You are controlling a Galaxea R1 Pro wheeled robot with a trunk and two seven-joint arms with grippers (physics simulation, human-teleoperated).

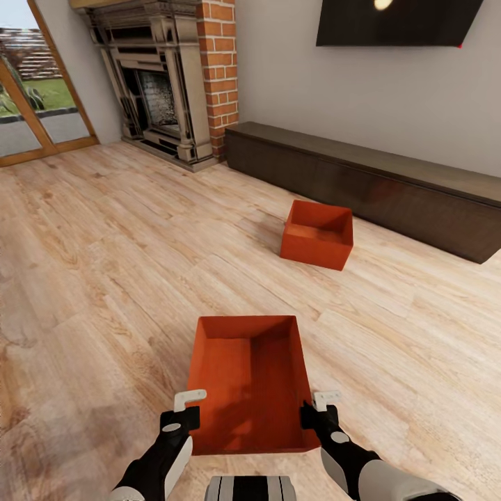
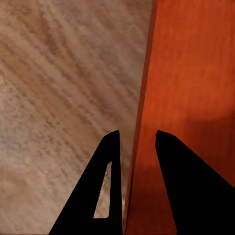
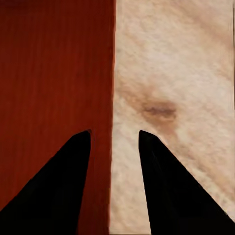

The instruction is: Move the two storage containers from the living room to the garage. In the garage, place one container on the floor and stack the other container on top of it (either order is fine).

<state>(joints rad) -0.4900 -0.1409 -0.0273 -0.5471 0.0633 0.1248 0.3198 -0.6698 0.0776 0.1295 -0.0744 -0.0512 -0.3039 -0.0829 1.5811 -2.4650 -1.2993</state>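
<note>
I am in the living room. One orange-red storage container [image 1: 243, 376] sits right in front of me over the wood floor. My left gripper [image 1: 189, 412] straddles its left wall and my right gripper [image 1: 317, 410] straddles its right wall. In the left wrist view the left gripper [image 2: 137, 138] has its black fingers either side of the thin orange wall [image 2: 196, 73], shut on it. The right gripper [image 3: 114, 132] grips the opposite wall [image 3: 49, 63] the same way. The second storage container [image 1: 316, 234] stands on the floor farther ahead to the right, untouched.
A long dark low cabinet [image 1: 390, 174] runs along the right wall just behind the far container, under a black TV [image 1: 396, 21]. A fireplace [image 1: 160, 97] with a brick column [image 1: 219, 62] stands ahead left, with glass patio doors [image 1: 35, 104] at far left. Light wood floor [image 1: 104, 264] spreads between.
</note>
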